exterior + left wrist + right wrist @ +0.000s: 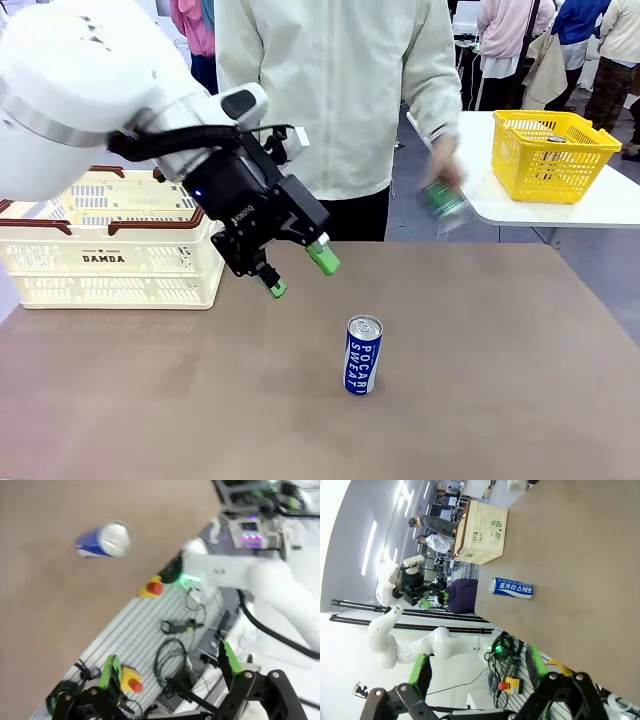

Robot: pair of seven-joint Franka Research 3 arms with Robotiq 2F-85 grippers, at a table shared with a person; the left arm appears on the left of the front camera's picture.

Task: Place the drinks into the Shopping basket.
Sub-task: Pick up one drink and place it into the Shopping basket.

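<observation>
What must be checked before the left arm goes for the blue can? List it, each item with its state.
1. Left pincer open and empty: ok.
2. Blue Pocari Sweat can upright, alone on the table: ok.
3. Left pincer over that can: not ok; it hangs higher, off toward the basket side.
4. Green can set down: not ok; the person's hand holds it past the table's far edge.
5. Shopping basket opening free: cannot tell; the left arm hides part.
6. Right pincer open: ok.
</observation>
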